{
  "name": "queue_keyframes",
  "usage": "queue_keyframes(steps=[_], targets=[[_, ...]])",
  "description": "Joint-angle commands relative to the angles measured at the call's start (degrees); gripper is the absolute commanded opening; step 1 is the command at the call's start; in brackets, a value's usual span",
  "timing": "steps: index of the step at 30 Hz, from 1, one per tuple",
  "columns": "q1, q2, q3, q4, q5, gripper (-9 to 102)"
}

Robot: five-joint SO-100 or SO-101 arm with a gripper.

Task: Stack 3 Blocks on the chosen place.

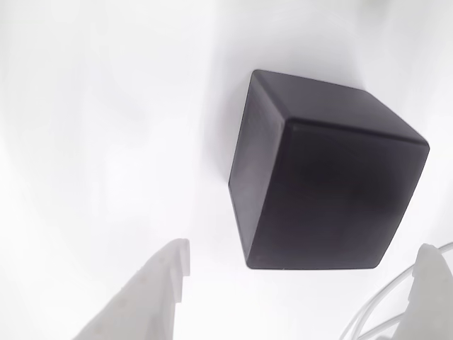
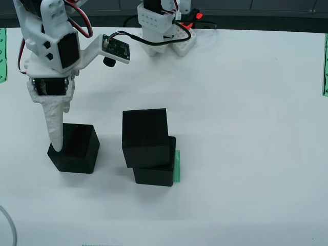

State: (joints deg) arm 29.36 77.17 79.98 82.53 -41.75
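In the view that rides on the gripper, one black block (image 1: pixel 329 188) lies on the white table just ahead of my gripper (image 1: pixel 301 287). Its white fingers (image 1: pixel 159 290) stand wide apart on either side, holding nothing. From above, the gripper (image 2: pixel 57 143) reaches down at the left side of that lone block (image 2: pixel 77 148). To its right, two more blocks are stacked, the upper one (image 2: pixel 146 137) shifted left and twisted on the lower one (image 2: pixel 154 171). The chosen place, a green striped patch (image 2: pixel 177 166), peeks out at the stack's right side.
The arm's base (image 2: pixel 164 28) stands at the table's far edge. Green striped strips lie at the left edge (image 2: pixel 2 56) and the right edge (image 2: pixel 325 66). A pale cable (image 2: pixel 7 225) curls at the near left corner.
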Motion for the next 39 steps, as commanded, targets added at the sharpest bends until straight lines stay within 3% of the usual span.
queue_keyframes(steps=[1, 18, 35, 39], targets=[[-1.41, -0.62, -2.64, -0.7, 0.44, 40], [-2.9, -5.8, -3.69, -2.64, 1.49, 39], [-2.46, -6.15, -2.81, -3.08, 1.58, 15], [-2.46, -5.1, -1.58, -3.16, 1.14, 14]])
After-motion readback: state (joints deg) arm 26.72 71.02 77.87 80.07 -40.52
